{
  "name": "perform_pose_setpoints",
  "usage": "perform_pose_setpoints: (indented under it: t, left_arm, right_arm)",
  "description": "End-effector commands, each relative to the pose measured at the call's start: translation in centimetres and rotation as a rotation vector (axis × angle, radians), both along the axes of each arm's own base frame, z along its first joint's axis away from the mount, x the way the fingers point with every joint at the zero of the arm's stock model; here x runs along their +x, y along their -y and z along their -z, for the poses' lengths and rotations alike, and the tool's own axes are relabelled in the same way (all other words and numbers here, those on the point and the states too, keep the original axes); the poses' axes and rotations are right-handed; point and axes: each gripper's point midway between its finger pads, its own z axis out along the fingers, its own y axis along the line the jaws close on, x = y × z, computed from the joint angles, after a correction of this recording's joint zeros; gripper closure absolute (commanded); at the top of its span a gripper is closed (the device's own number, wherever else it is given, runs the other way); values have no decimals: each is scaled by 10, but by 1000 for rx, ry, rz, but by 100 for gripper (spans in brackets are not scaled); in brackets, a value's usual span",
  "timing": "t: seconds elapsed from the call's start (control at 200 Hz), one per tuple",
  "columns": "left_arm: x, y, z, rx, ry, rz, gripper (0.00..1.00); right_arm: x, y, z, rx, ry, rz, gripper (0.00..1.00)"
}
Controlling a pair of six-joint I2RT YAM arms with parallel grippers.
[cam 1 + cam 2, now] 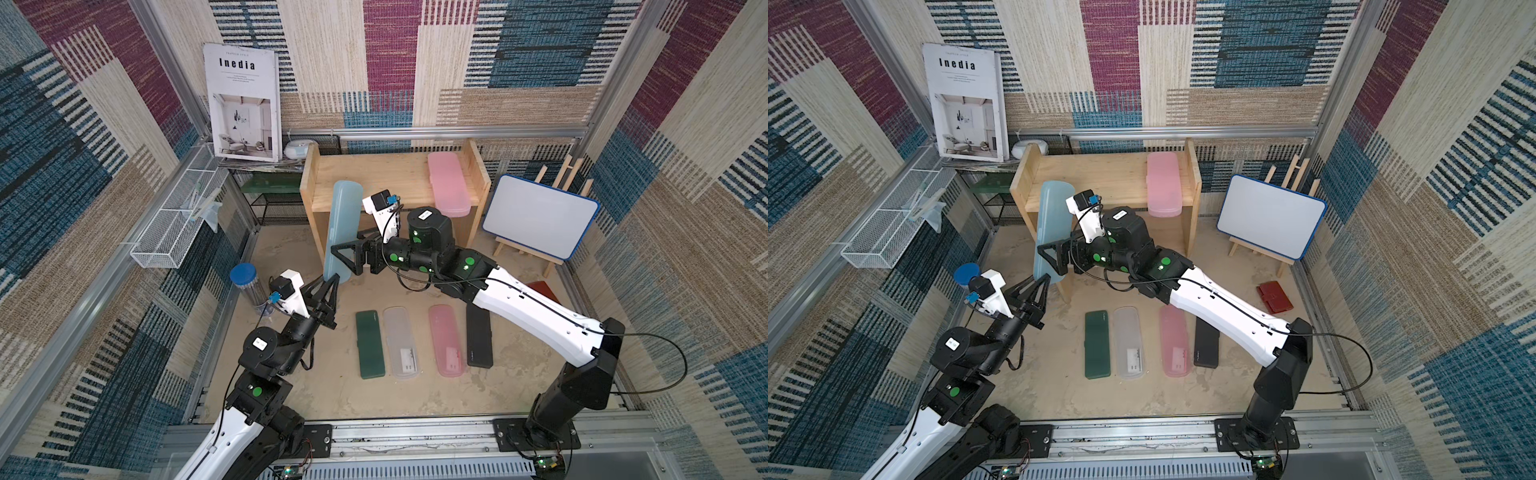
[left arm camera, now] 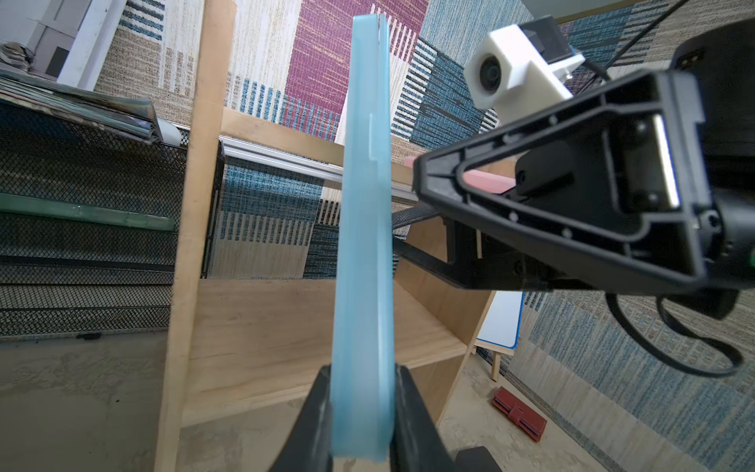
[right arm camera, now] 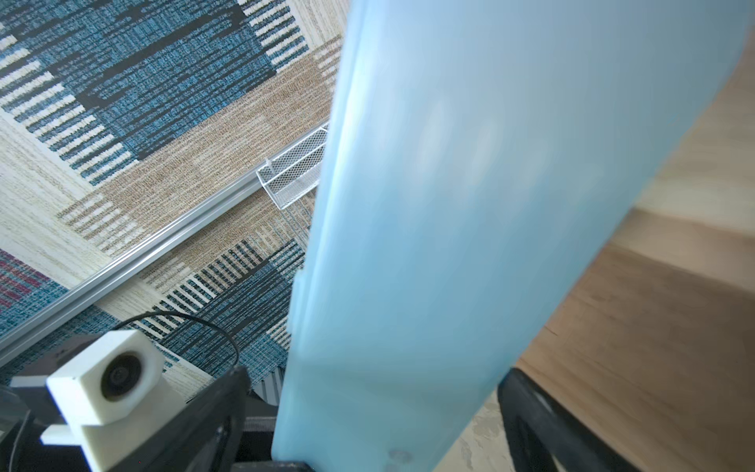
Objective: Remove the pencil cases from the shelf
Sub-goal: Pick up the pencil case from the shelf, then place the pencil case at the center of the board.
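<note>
Top view: right tool (image 1: 341,252) astride blue case (image 1: 343,208)

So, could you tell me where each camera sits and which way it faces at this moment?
Top views: high at the front, looking down at the shelf; the left fingers and right fingers both show.
Left wrist: low behind the left fingers, looking up along the blue case; they clamp its lower end, the right fingers close by.
Right wrist: facing the case's broad side, wire basket beyond; the right fingers stand either side.
Shared: both wrist views show the blue case and the shelf.
</note>
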Motion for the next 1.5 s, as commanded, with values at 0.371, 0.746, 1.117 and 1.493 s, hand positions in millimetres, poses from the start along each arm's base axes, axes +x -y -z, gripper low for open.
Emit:
perform_pose_setpoints:
  t: [0.371, 0.746, 1.117, 1.493]
  left_arm:
    - [-3, -9, 8, 21, -7, -40, 85]
    - [-1, -15, 10, 30, -33, -79, 41]
    - [-7, -55, -13, 50, -37, -279, 28]
    - [-1, -62, -8, 71, -89, -336, 25]
  right_arm:
    - [12, -31, 5, -11, -20, 7, 4]
    - [6, -23, 14, -87, 26, 74, 18]
    - [-42, 41, 127, -254, -179, 121, 16]
    - [-90, -12, 242, -400, -492, -46, 16]
